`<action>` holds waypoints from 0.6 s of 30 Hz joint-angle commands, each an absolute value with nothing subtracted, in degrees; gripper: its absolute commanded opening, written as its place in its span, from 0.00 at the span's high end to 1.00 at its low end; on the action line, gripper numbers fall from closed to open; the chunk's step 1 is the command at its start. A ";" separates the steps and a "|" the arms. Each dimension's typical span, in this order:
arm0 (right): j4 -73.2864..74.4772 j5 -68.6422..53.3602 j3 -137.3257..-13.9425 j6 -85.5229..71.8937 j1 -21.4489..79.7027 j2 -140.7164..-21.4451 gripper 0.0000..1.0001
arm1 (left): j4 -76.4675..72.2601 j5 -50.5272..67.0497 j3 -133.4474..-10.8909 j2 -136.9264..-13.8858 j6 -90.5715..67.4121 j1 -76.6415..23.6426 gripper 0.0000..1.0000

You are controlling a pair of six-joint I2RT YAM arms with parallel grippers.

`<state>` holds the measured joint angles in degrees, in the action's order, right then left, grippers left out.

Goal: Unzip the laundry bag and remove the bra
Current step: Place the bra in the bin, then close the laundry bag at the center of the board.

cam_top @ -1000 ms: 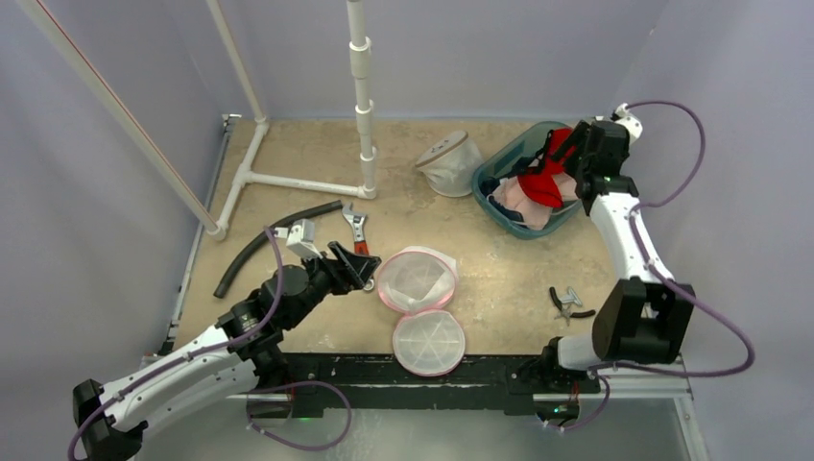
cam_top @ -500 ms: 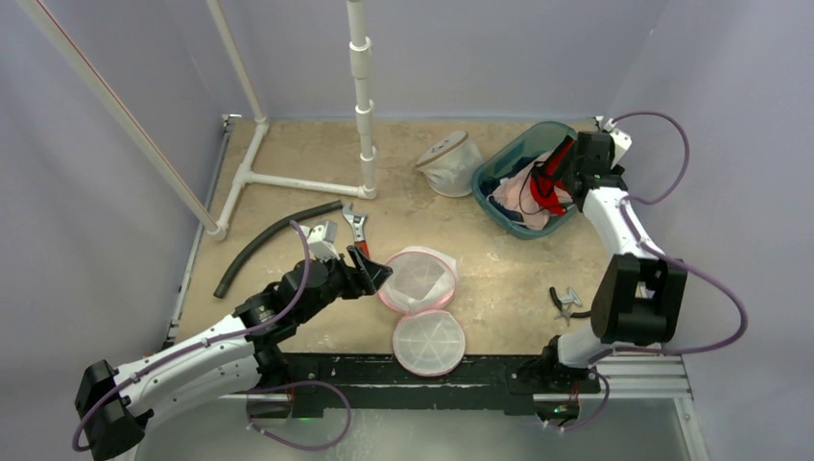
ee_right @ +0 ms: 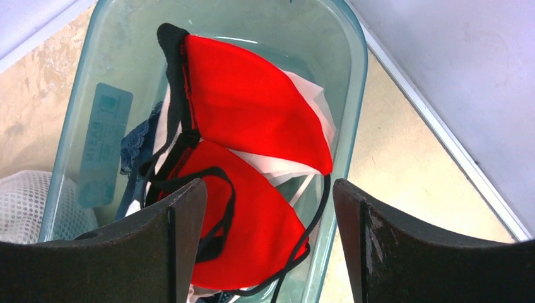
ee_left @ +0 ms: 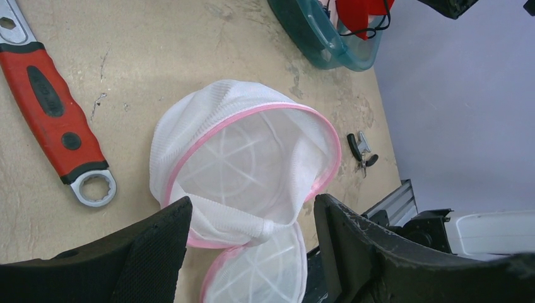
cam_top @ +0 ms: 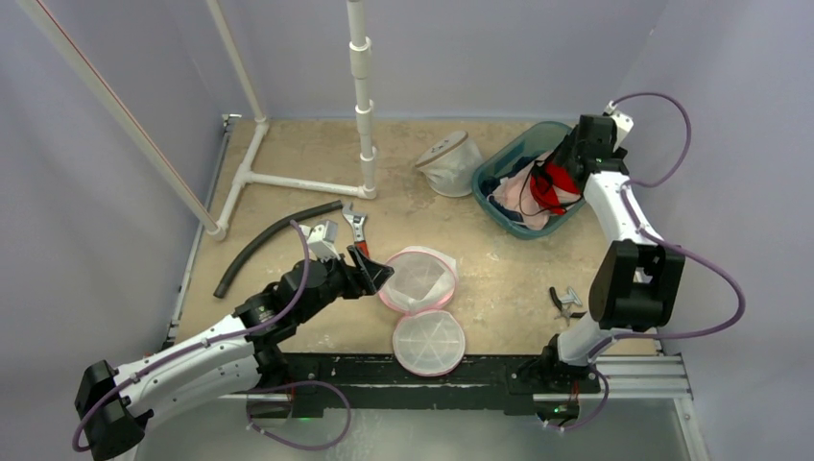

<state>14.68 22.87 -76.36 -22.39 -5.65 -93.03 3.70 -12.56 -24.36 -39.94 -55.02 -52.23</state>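
In the far-right bin (ee_right: 356,57), red bra (ee_right: 252,113) lies under open right gripper (ee_right: 268,202); left gripper (ee_left: 252,211) open over laundry bag (ee_left: 252,158).

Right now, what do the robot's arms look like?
Both the left arm and right arm have white tube-shaped links joined by chunky black joints. A thin purple cable loops along each. The left gripper and right gripper each have two flat, rough-looking black fingers.
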 commanded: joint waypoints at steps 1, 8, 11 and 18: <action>8.04 23.25 -71.42 -23.21 -5.62 -85.02 0.25 | 1.48 -11.96 -23.80 -39.82 -54.81 -52.19 0.31; -6.74 -10.39 -65.25 -35.38 -6.72 -81.63 0.62 | 1.73 -12.43 -23.14 -39.08 -56.03 -52.14 0.31; -15.86 -15.21 -59.33 -41.48 -7.75 -82.02 0.72 | 1.50 -12.29 -22.71 -39.35 -56.80 -52.17 0.32; -19.19 -13.55 -61.41 -40.15 -9.93 -94.13 0.64 | 3.08 -12.84 -23.04 -38.94 -57.20 -52.19 0.33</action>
